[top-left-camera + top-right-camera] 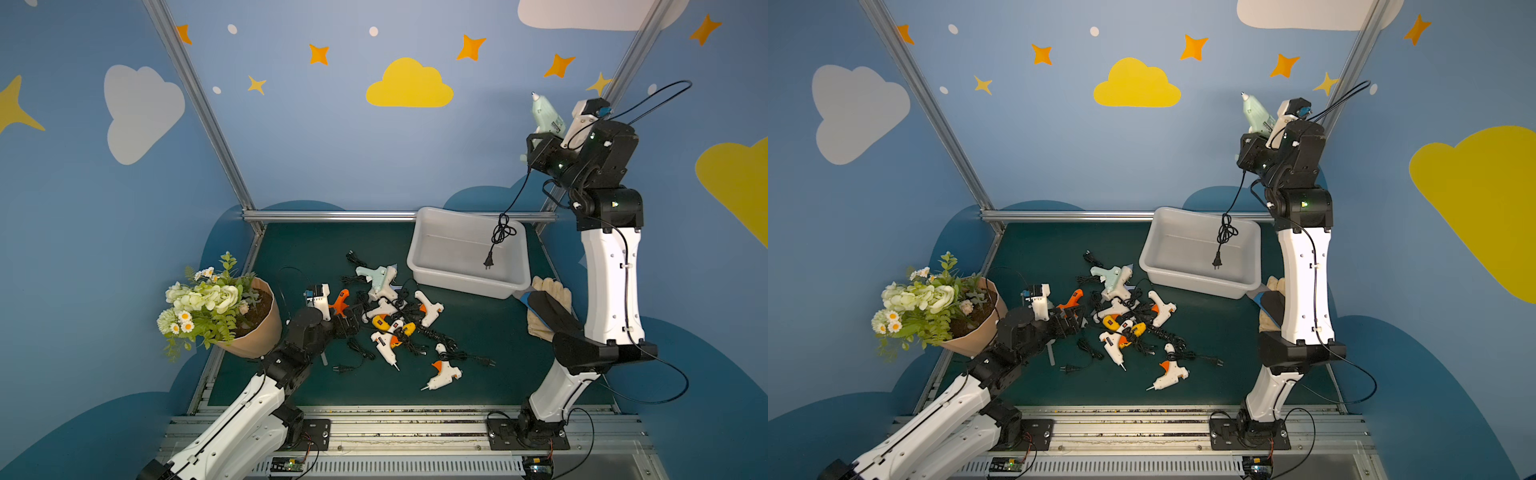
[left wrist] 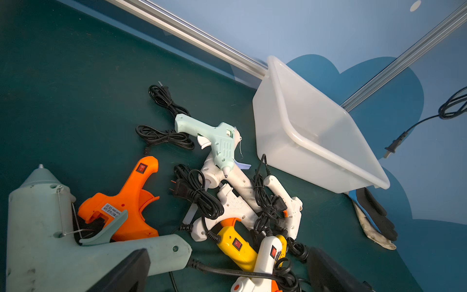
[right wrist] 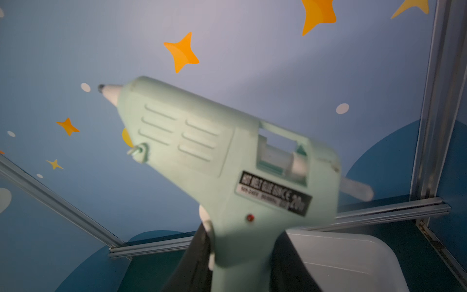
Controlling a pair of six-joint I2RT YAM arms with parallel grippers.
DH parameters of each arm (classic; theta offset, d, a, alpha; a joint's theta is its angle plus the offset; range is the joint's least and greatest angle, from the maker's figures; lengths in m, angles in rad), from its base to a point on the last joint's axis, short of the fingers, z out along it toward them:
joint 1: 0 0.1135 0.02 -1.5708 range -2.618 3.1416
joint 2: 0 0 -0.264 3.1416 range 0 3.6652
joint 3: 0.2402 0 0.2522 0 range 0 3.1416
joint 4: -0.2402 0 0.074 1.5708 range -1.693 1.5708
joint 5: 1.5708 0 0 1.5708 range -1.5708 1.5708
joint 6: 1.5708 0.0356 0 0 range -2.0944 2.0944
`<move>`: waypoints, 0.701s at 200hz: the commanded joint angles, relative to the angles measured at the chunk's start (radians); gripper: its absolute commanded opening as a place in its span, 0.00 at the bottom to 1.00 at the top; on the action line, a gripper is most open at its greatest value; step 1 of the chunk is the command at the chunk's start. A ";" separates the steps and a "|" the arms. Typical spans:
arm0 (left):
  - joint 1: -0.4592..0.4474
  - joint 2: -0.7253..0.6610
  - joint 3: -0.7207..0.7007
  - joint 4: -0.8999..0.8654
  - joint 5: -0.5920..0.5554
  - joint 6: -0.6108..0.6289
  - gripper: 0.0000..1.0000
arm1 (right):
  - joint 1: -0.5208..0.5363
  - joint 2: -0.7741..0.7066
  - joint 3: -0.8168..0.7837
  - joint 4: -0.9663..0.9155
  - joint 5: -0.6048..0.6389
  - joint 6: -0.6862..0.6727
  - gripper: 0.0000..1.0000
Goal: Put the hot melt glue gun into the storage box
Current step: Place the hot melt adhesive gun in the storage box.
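Two claws in shot. Right claw (image 1: pixel 540 143) is pinched tight on the handle of a mint glue gun (image 1: pixel 546 114), held high above the worktop (image 1: pixel 299 257) by the 1 o'clock corner post. Gun body sticks out of the claw toward approx 11 o'clock in both top views, nozzle leading, handle end buried btwn the jaws. In the right wrist view the dark fingers (image 3: pixel 199 263) press either side of the grip, beside the trigger.

Gun isn't in the box (image 1: pixel 457 277) yet. Box sits on the worktop at approx 1 o'clock, back edge near the rear rail. In the top views it lies at 7 o'clock from the claw, well below it. Black cord (image 1: pixel 503 228) drops from the handle; its bundle and plug (image 1: pixel 488 261) hang in front of the box's inside. Can't tell if the plug touches the box floor.

Left claw (image 1: pixel 349 323) is low at the 9 o'clock edge of the pile of glue guns (image 1: pixel 395 320) mid-worktop, jaws spread wide, clamping nothing. In the left wrist view a bigger pale green gun (image 2: pixel 50 227) lies right by one finger (image 2: pixel 126 273), w/ an orange gun (image 2: pixel 126 202) tucked against it.

Flower pot (image 1: pixel 257 332) is at 9 o'clock of the worktop. Glove (image 1: pixel 544 289) is at 3 o'clock, just beside the box's near corner.
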 commanded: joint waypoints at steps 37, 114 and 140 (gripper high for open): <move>0.000 0.033 0.022 0.027 0.020 0.007 1.00 | -0.020 0.065 -0.196 0.052 -0.074 -0.009 0.00; 0.000 0.082 0.038 0.054 0.052 -0.008 1.00 | 0.049 0.121 -0.554 0.108 -0.032 -0.187 0.00; 0.000 0.085 0.044 0.055 0.057 -0.010 1.00 | 0.086 0.193 -0.550 0.071 0.027 -0.243 0.00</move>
